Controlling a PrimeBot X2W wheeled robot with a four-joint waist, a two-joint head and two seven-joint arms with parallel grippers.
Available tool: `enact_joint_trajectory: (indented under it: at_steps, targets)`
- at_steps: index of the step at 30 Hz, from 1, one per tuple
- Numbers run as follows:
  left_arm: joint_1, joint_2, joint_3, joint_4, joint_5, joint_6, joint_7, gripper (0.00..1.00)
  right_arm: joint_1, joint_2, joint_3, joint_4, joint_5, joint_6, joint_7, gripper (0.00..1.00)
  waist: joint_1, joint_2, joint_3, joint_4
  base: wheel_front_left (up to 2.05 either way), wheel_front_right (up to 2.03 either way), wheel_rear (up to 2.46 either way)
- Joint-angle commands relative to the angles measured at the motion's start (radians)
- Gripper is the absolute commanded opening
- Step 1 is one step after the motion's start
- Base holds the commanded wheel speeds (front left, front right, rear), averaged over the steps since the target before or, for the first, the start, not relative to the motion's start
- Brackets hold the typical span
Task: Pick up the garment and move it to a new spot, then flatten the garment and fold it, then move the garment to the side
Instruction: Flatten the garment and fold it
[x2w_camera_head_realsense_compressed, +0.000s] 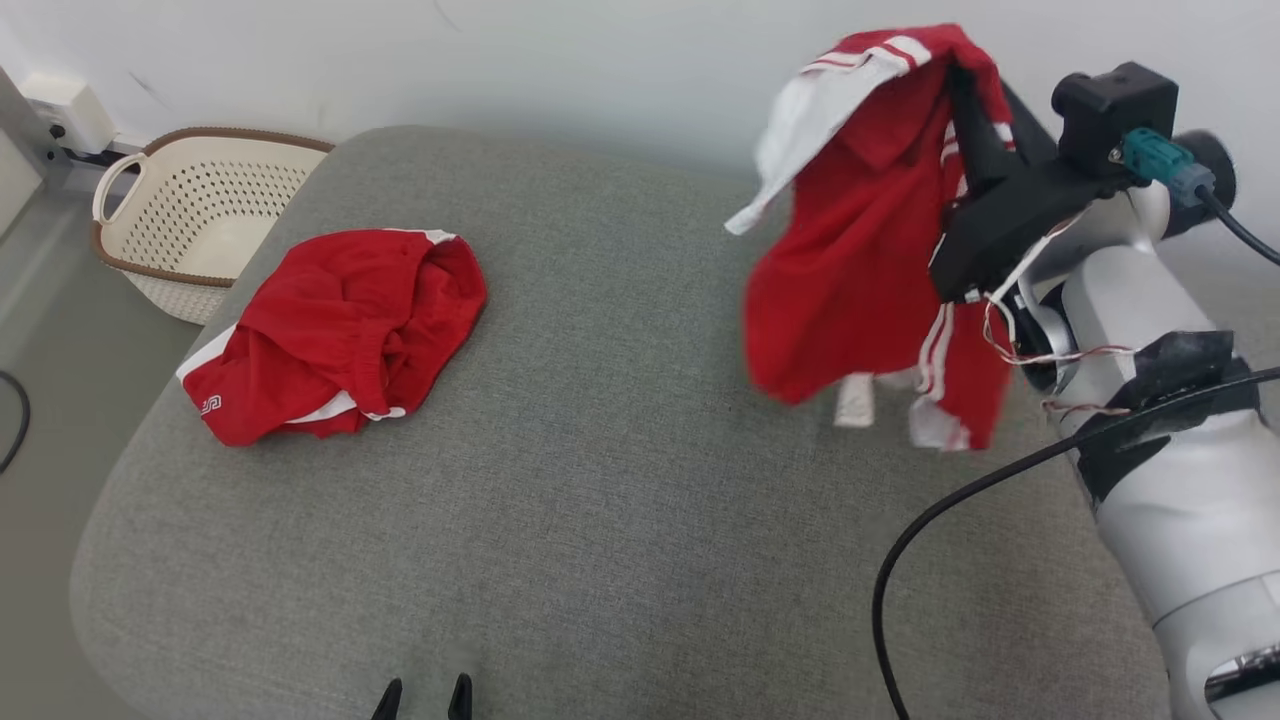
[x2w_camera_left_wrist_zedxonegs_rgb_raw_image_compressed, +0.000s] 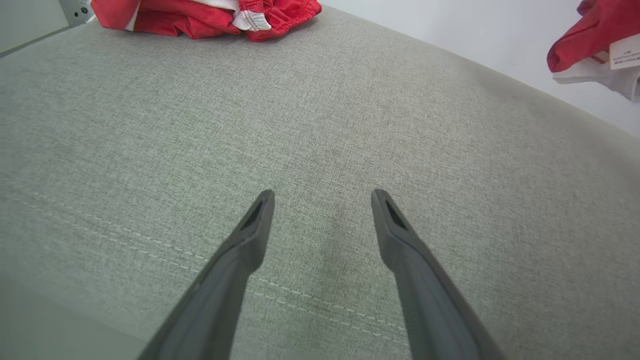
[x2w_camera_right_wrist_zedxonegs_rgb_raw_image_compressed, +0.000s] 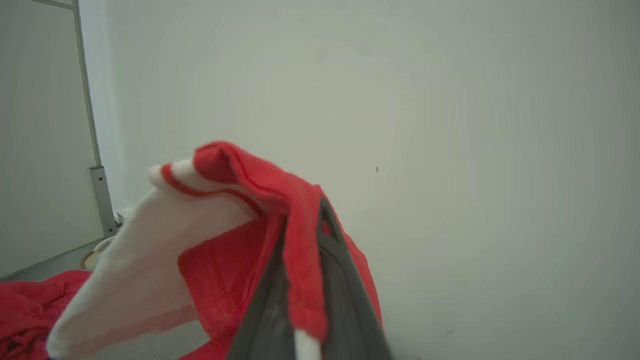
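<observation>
Item: red garment (x2w_camera_head_realsense_compressed: 860, 250), white-trimmed. Location: hanging over the grey cushion (x2w_camera_head_realsense_compressed: 600, 480), right side, one bunched fold clamped in my right end effector (x2w_camera_right_wrist_zedxonegs_rgb_raw_image_compressed: 304, 225). Left end effector (x2w_camera_left_wrist_zedxonegs_rgb_raw_image_compressed: 322, 197): apart, empty. Handling, I judge: light, limp, unbreakable; best regripped at corners.

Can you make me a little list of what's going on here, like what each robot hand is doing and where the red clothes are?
Right gripper: shut on the held garment, red with white trim, hanging over the grey cushion
Left gripper: open, holding nothing, low over the cushion
Other garment: red, crumpled, lying on the cushion's left side
Basket: cream with a brown rim, on the floor beyond the cushion's far left corner
</observation>
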Motion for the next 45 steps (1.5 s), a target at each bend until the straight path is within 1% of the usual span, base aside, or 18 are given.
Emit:
enact_joint_trajectory:
  at_steps: [1,3,6,7,8,9,11,16,22,27,29,35,36,37,38,40,42,45]
  targets:
    - [0.013,0.0,0.0,0.001,-0.002,0.005,-0.004,1.0,0.034,-0.003,-0.002,-0.003,0.037,-0.001,0.013,0.0,0.0001,0.0,0.002,-0.001,0.0,0.0,0.0]
    - [0.013,0.0,0.003,-0.003,-0.005,0.007,-0.004,1.0,0.073,0.002,0.013,0.0,0.079,-0.001,0.042,0.0,0.0001,0.0,0.006,-0.008,0.0,0.0,0.0]
    - [0.005,0.0,-0.001,-0.001,-0.01,0.003,-0.004,1.0,0.141,-0.012,0.052,0.024,0.115,-0.001,0.083,0.0,0.0001,0.0,0.014,-0.02,0.0,0.0,0.0]
    - [-0.001,0.0,-0.004,0.0,-0.012,0.002,-0.004,1.0,0.165,-0.013,0.06,0.035,0.127,-0.001,0.092,0.06,0.0001,0.0,0.018,-0.025,0.0,0.0,0.0]
    - [-0.008,0.0,-0.009,0.001,-0.013,0.0,-0.004,1.0,0.186,-0.02,0.076,0.047,0.132,-0.001,0.099,0.48,0.0001,0.0,0.022,-0.029,0.0,0.0,0.0]
    - [-0.014,0.0,-0.012,0.002,-0.014,0.0,-0.004,1.0,0.204,-0.027,0.077,0.07,0.143,-0.001,0.107,1.0,0.0001,0.0,0.025,-0.033,0.0,0.0,0.0]
    - [-0.025,0.0,-0.018,0.002,-0.019,0.006,-0.004,1.0,0.232,-0.031,0.08,0.102,0.158,-0.001,0.103,1.0,0.0001,0.0,0.03,-0.038,0.0,0.0,0.0]
    - [-0.055,0.0,-0.036,-0.008,-0.01,-0.003,-0.004,1.0,0.275,-0.039,0.082,0.161,0.172,-0.001,0.058,1.0,0.0001,0.0,0.029,-0.06,0.0,0.0,0.0]
    - [-0.079,0.0,-0.045,-0.031,-0.002,-0.017,-0.004,1.0,0.324,-0.03,0.069,0.16,0.208,-0.001,-0.02,1.0,0.0001,0.0,0.004,-0.115,0.0,0.0,0.0]
    - [-0.102,0.0,-0.063,-0.038,0.003,-0.028,-0.004,1.0,0.401,-0.013,0.04,0.117,0.235,-0.001,-0.049,1.0,0.0001,0.0,-0.019,-0.181,0.0,0.0,0.0]
    - [-0.12,0.0,-0.076,-0.026,0.008,-0.039,-0.004,1.0,0.433,-0.011,0.029,0.093,0.231,-0.001,-0.054,1.0,0.0001,0.0,-0.021,-0.21,0.0,0.0,0.0]
    - [-0.212,0.0,-0.116,0.047,0.004,-0.078,-0.004,1.0,0.517,0.005,-0.047,-0.018,0.199,-0.001,-0.055,1.0,0.0001,0.0,0.008,-0.302,0.0,0.0,0.0]
    - [-0.212,0.0,-0.116,0.047,0.004,-0.078,-0.004,1.0,0.517,0.005,-0.047,-0.018,0.199,-0.001,-0.055,1.0,0.0001,0.0,0.008,-0.302,0.0,0.0,0.0]
    - [-0.254,0.0,-0.124,0.079,0.012,-0.084,-0.004,1.0,0.535,0.009,-0.075,-0.061,0.179,-0.001,-0.056,1.0,0.0001,0.0,0.026,-0.333,0.0,0.0,0.0]
    - [-0.271,0.0,-0.128,0.102,0.011,-0.088,-0.004,1.0,0.543,0.013,-0.086,-0.081,0.167,-0.001,-0.055,1.0,0.0001,0.0,0.035,-0.35,0.0,0.0,0.0]
    - [-0.314,0.0,-0.13,0.138,0.018,-0.09,-0.003,1.0,0.56,0.022,-0.113,-0.113,0.148,-0.001,-0.054,1.0,0.0001,0.0,0.052,-0.379,0.0,0.0,0.0]
    - [-0.333,0.0,-0.126,0.153,0.018,-0.091,-0.003,1.0,0.565,0.024,-0.124,-0.13,0.137,-0.001,-0.054,1.0,0.0001,0.0,0.061,-0.393,0.0,0.0,0.0]
    - [-0.374,0.0,-0.11,0.201,0.02,-0.087,-0.003,1.0,0.584,0.044,-0.154,-0.166,0.116,-0.001,-0.054,1.0,0.0001,0.0,0.083,-0.434,0.0,0.0,0.0]
